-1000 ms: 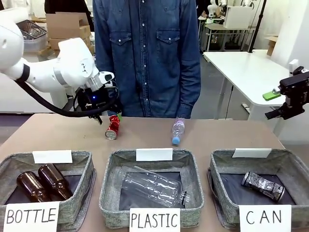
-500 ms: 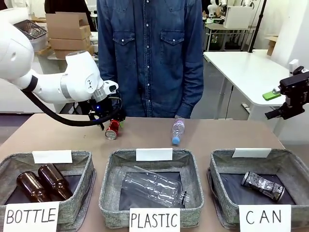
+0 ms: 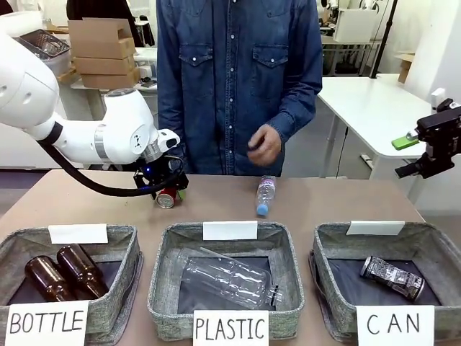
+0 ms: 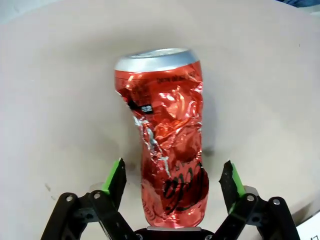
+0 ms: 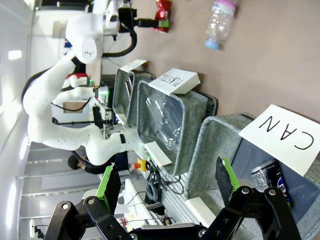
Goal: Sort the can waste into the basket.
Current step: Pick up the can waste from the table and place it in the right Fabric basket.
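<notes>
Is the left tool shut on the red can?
No, the left tool is open: both green pads stand apart from the red can, with bare table showing in each gap.

Left end effector [image 4: 173, 169] astride the crushed red can [image 4: 167, 145]: my jaws stand spread, with a strip of bare desk [image 4: 60, 100] open on each side of it. To the can's right, a small plastic bottle [image 3: 265, 194] lies across the lane, with a person's hand [image 3: 265, 144] hanging above it. Farther right of the can, the CAN basket [image 3: 328, 241] stands open-topped, a dark can [image 3: 392, 277] on its floor with room around it.
</notes>
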